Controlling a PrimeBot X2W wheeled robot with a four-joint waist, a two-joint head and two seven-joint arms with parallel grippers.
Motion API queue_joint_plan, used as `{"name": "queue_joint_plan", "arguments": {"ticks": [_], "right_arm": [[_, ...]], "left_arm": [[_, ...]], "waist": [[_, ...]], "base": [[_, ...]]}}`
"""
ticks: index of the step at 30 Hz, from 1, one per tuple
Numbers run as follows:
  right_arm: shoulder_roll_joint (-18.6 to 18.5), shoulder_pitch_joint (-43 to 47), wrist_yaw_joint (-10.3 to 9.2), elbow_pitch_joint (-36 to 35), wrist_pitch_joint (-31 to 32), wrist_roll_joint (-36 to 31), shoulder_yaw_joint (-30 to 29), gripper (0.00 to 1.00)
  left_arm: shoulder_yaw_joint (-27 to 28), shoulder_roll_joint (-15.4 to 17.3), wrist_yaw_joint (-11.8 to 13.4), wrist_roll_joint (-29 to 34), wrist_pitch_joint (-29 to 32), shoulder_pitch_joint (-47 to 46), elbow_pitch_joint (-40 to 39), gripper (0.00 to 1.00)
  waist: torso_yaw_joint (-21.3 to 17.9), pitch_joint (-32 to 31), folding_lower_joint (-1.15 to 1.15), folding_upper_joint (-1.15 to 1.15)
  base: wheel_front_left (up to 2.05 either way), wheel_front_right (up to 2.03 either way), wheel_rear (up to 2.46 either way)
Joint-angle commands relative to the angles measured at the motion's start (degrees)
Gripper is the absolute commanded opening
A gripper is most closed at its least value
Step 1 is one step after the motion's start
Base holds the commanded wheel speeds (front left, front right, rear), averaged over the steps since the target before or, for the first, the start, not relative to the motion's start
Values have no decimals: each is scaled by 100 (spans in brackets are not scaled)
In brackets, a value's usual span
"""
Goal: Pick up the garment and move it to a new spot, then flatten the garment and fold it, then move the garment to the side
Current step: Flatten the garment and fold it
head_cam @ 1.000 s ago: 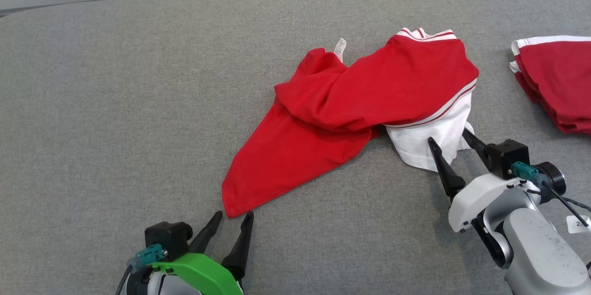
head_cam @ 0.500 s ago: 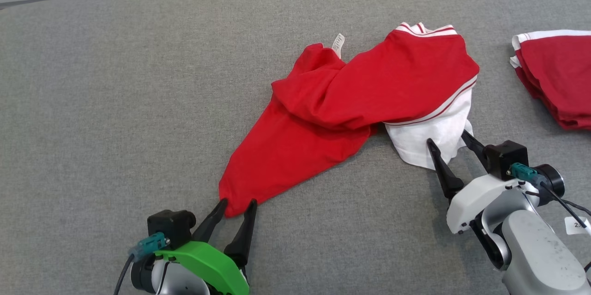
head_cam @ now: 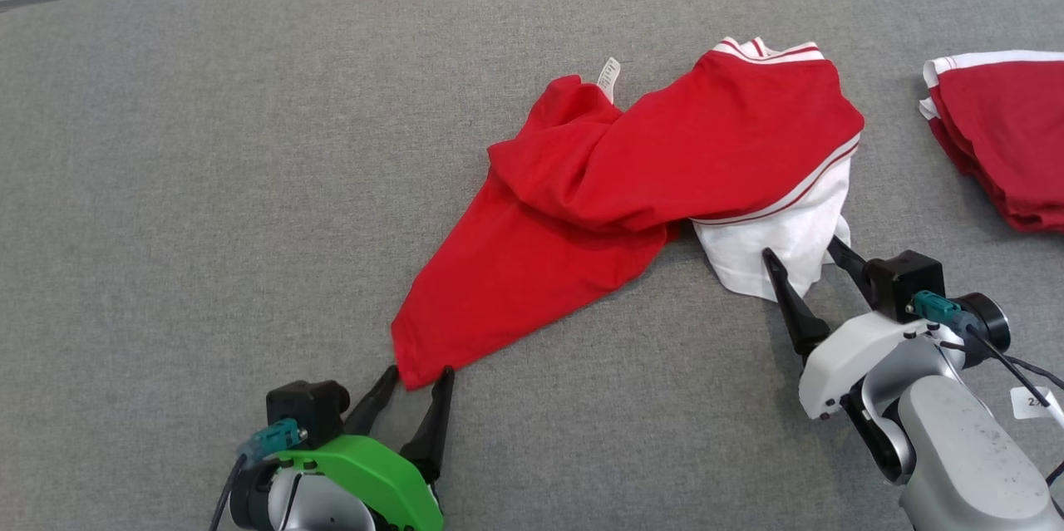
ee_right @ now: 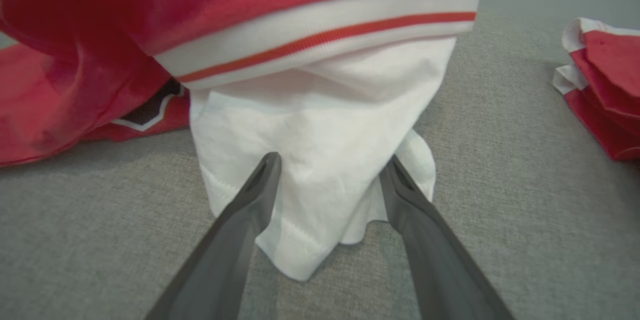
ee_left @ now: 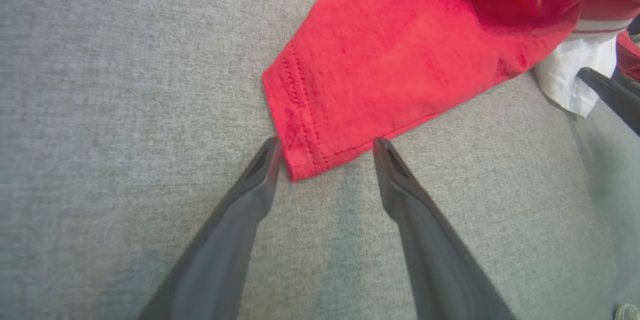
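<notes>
The grey padded bench [head_cam: 208, 182] carries everything. The garment [head_cam: 665, 149], red with white striped trim, lies crumpled near the middle of it, bunched high at the far right and tapering to a flat point at the near left. It is not yet lifted.

A folded pile [head_cam: 997, 140] of similar red cloth sits well apart at the right edge, likely finished work kept out of the way.

The left pincer [head_cam: 420, 371] stands wide, its fingers straddling the stitched red corner [ee_left: 300, 160], the easiest free edge to pinch. The right pincer [head_cam: 799, 248], also wide, brackets the white hem [ee_right: 320, 149] that hangs out below the stripe. Two spread holds should let the cloth be carried taut. Whether either pincer presses the fabric yet is hard to tell.

A small label [head_cam: 610, 74] pokes up at the far side.
</notes>
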Motion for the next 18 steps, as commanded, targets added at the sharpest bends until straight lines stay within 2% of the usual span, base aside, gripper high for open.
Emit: {"name": "queue_joint_plan", "arguments": {"ticks": [1,5,11,12,13,14,16,17,18], "right_arm": [[-1,-43,-2,8,-41,-33,-8,100],[-9,-35,-2,-4,-39,-49,-34,100],[17,-69,-2,-23,-5,-64,4,100],[17,-79,-2,-26,-3,-63,18,100],[15,-91,-2,-28,-2,-60,28,100],[15,-91,-2,-28,-2,-60,28,100],[18,-122,-2,-42,2,-56,46,100],[19,-132,-2,-48,4,-58,52,100],[19,-137,-2,-52,5,-63,56,100]], "left_arm": [[20,61,57,74,-9,-73,-17,100],[46,84,166,103,-13,-39,-38,100],[-40,4,56,-1,51,-155,28,100],[-58,-7,37,3,45,-179,34,91],[-74,-24,13,4,28,-204,48,65],[-74,-24,13,4,28,-204,48,65],[-102,-52,-24,32,-28,-269,86,35],[-111,-62,-42,37,-38,-285,117,12],[-122,-68,-57,37,-45,-306,152,0]], "waist": [[5,1,0,41],[24,11,0,41],[13,31,0,41],[5,38,0,41],[0,43,0,41],[0,43,0,41],[-13,58,0,41],[-19,59,0,41],[-27,60,0,41]], "base": [[0,0,0],[0,0,0],[0,0,0],[0,0,0],[0,0,0],[0,0,0],[0,0,0],[0,0,0],[0,0,0]]}}
